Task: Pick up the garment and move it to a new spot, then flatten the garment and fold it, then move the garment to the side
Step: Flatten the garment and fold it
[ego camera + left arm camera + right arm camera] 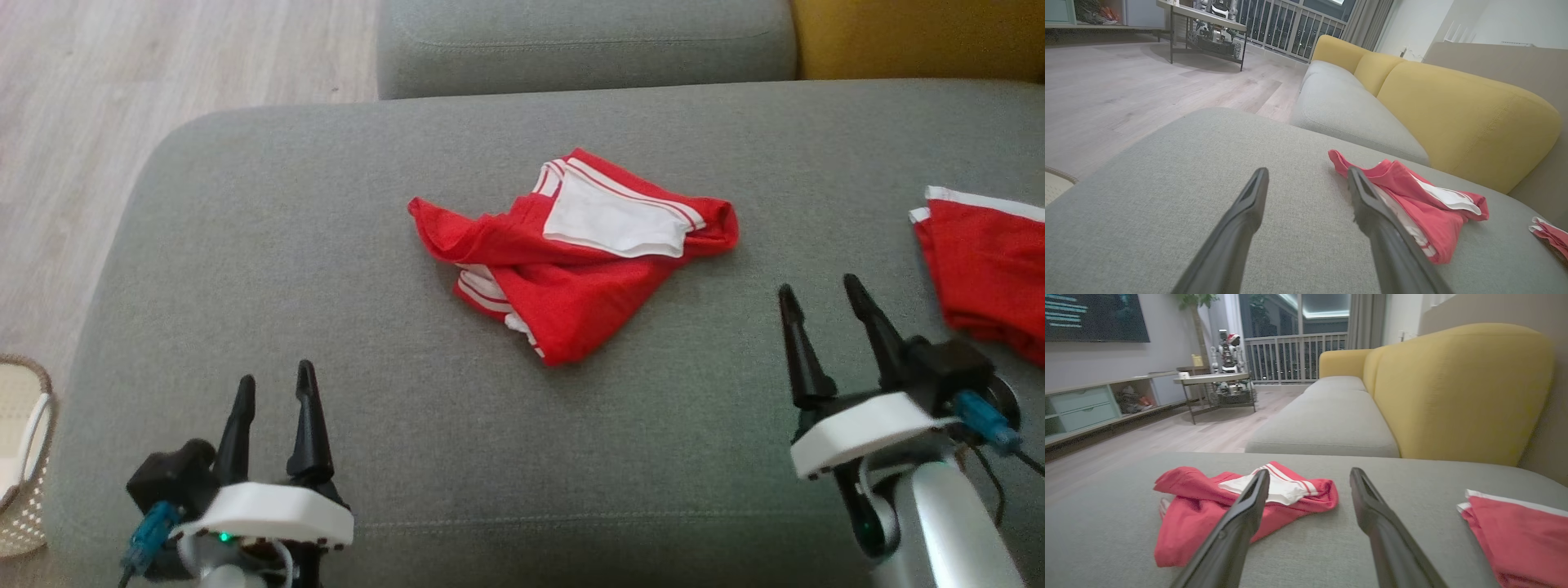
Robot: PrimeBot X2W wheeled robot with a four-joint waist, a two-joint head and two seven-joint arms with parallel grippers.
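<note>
A crumpled red garment (pixel 571 261) with white stripes and a white patch lies in the middle of the grey cushion (pixel 343 245). It also appears in the left wrist view as the red garment (pixel 1412 204) and in the right wrist view as the red garment (pixel 1208 506). My left gripper (pixel 273 384) stands open at the lower left, well short of the garment. Over at the lower right, my right gripper (pixel 820 294) is open too, to the right of the garment. Both pairs of fingers hold nothing.
A second red cloth with white trim (pixel 988 261) lies at the cushion's right edge. A woven basket (pixel 24 457) stands on the wooden floor (pixel 82 122) at left. Another grey seat (pixel 580 41) and a yellow backrest (pixel 922 33) lie beyond.
</note>
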